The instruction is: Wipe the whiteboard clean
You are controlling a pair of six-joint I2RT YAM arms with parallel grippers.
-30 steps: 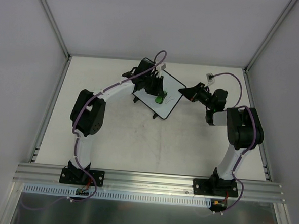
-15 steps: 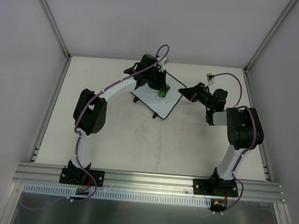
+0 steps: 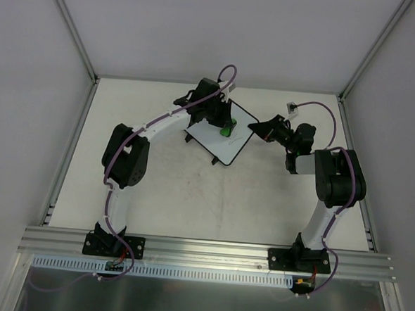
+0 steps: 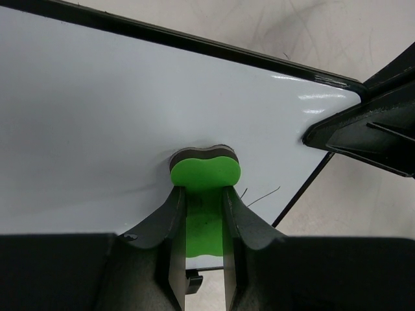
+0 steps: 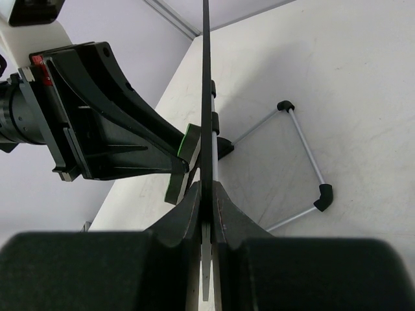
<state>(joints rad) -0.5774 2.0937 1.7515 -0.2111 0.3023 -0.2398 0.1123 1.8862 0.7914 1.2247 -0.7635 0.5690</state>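
Observation:
The whiteboard stands tilted at the back middle of the table, white with a thin black frame. My left gripper is shut on a small green eraser and presses it against the board's face. A faint pen line shows just right of the eraser. My right gripper is shut on the board's right edge, seen edge-on between its fingers. The eraser and left gripper also show in the right wrist view.
The board's wire stand with black feet rests on the table behind it. Enclosure posts and walls ring the table.
My left gripper has carried the green eraser slightly up the board, still near its middle. The right arm has held still.

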